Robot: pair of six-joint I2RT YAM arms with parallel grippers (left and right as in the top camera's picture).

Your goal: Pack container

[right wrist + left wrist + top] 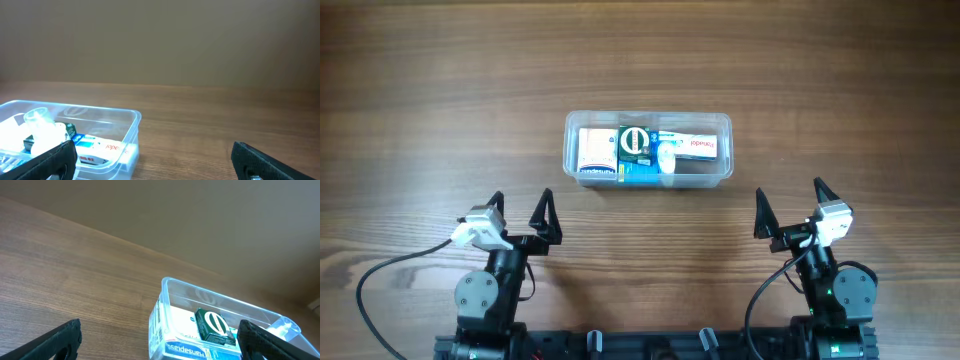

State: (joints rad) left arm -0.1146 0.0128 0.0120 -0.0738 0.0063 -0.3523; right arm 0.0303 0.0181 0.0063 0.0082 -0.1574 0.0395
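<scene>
The clear plastic container [720, 172] lies in the middle of the table with small boxes inside: a white one [596, 153] at the left, a green one [634, 143] over a blue one [638, 173], and a white-and-red one [697, 147] at the right. The left wrist view shows the container [172, 287] and the green box [214, 325] ahead and to the right. In the right wrist view the container [131, 120] sits at the lower left. My left gripper [520, 212] and right gripper [788, 204] both stand open and empty, near the front edge, short of the container.
Bare wooden table [440, 90] surrounds the container on all sides. A black cable [380, 275] loops by the left arm's base. A plain brownish wall [160, 40] rises behind the table's far edge.
</scene>
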